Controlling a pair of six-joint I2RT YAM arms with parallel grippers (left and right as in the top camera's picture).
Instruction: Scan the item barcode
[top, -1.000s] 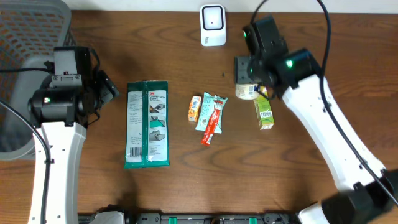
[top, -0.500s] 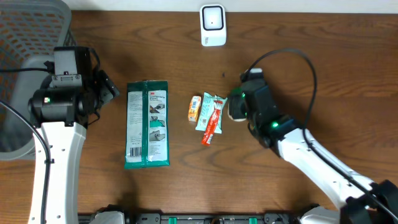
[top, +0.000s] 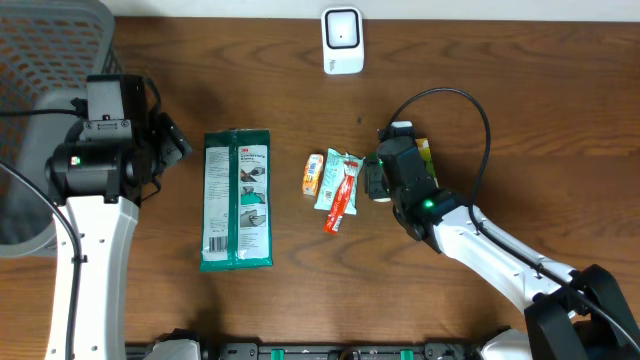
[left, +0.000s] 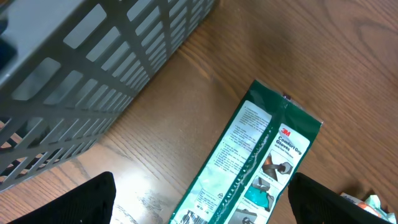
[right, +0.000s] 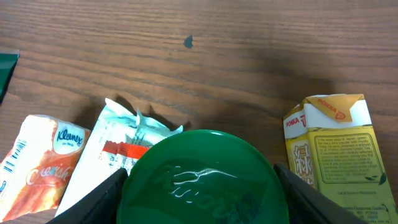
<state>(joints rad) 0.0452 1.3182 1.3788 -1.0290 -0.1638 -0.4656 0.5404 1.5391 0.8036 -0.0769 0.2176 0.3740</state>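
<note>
A jar with a round green lid (right: 202, 180) fills the bottom of the right wrist view. My right gripper (right: 202, 199) is shut on it, one dark finger (right: 93, 199) pressed against each side. From overhead that gripper (top: 377, 180) sits low over the table between a white-and-red packet (top: 341, 185) and a yellow-green juice box (top: 425, 155); the arm hides most of the jar. The white barcode scanner (top: 342, 40) stands at the far edge. My left gripper (left: 199, 211) hangs open above a green glove packet (left: 255, 168), holding nothing.
A Kleenex tissue pack (top: 314, 173) lies left of the white-and-red packet. The long green glove packet (top: 237, 200) lies centre-left. A grey mesh basket (top: 50, 60) fills the far left corner, close behind the left arm. The juice box (right: 336, 155) lies right beside the jar.
The right arm has carried the jar from just in front of the scanner down and toward the near side, to between the packet and the juice box. The left arm has stayed still.
</note>
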